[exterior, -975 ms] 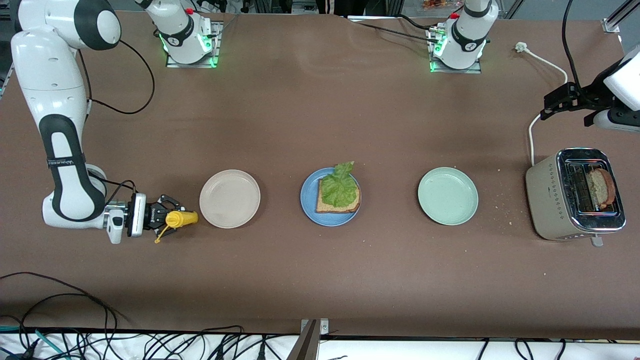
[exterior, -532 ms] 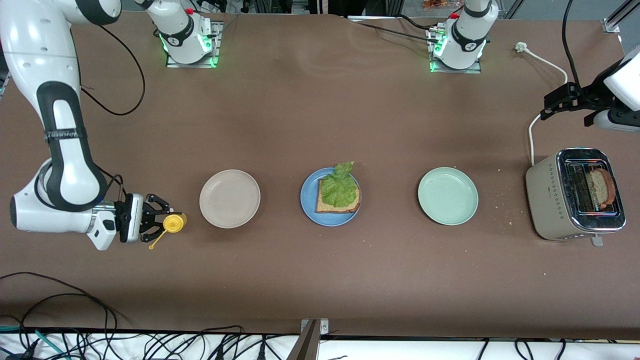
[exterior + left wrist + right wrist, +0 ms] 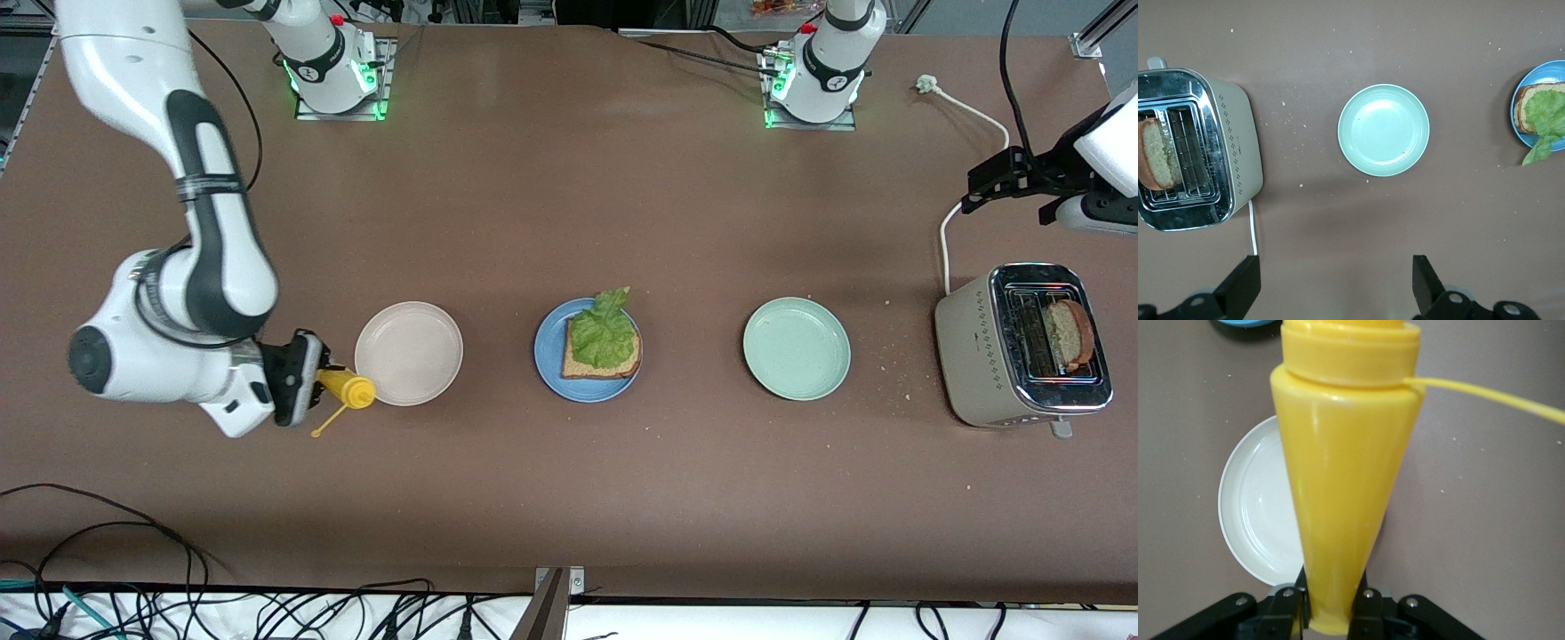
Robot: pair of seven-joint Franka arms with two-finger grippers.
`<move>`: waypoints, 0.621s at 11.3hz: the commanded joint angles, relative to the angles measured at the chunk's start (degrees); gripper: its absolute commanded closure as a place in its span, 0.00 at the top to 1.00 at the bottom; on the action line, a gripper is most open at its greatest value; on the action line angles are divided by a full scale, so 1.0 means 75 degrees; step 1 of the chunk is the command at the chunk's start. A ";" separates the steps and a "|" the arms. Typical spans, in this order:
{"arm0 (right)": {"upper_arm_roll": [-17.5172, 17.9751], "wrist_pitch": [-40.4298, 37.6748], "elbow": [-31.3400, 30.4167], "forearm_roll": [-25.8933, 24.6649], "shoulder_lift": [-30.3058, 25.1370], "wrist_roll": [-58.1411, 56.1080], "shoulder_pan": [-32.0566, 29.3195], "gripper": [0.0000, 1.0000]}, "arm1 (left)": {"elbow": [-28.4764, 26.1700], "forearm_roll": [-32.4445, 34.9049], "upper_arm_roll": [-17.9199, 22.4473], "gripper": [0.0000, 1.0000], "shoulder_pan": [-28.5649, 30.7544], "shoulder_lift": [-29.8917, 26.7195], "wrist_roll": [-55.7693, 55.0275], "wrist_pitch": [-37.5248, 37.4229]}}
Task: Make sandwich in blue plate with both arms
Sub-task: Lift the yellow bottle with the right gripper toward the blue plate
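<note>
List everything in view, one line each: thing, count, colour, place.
blue plate: 1, blue, middle of the plate row
bread slice: 1, brown, on the blue plate
lettuce: 1, green, on that slice
beige plate: 1, toward the right arm's end
green plate: 1, pale green, toward the left arm's end
toaster: 1, beige and chrome, holding toast
squeeze bottle: 1, yellow, held
right end effector: shut on bottle, beside beige plate
left end effector: open, above the table by the toaster

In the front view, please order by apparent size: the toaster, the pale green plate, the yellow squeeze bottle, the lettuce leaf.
1. Toaster, clearly largest.
2. Pale green plate.
3. Lettuce leaf.
4. Yellow squeeze bottle, smallest as seen; the right pincer holds it above the table and hides part of it, so its rank is less certain.
</note>
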 commanded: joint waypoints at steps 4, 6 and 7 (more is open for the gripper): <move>-0.0535 0.0057 -0.0231 -0.2376 -0.0518 0.2713 0.2175 0.00 | 0.0115 -0.0072 0.0023 1.00 0.0022 0.0000 0.0209 -0.0137; -0.0523 0.0022 -0.0231 -0.3208 -0.0554 0.3662 0.2796 0.00 | 0.0127 -0.0072 0.0023 1.00 0.0022 0.0012 0.0209 -0.0149; -0.0523 -0.0002 -0.0231 -0.3525 -0.0542 0.4073 0.3078 0.00 | 0.0116 -0.0072 0.0023 1.00 0.0022 0.0012 0.0209 -0.0149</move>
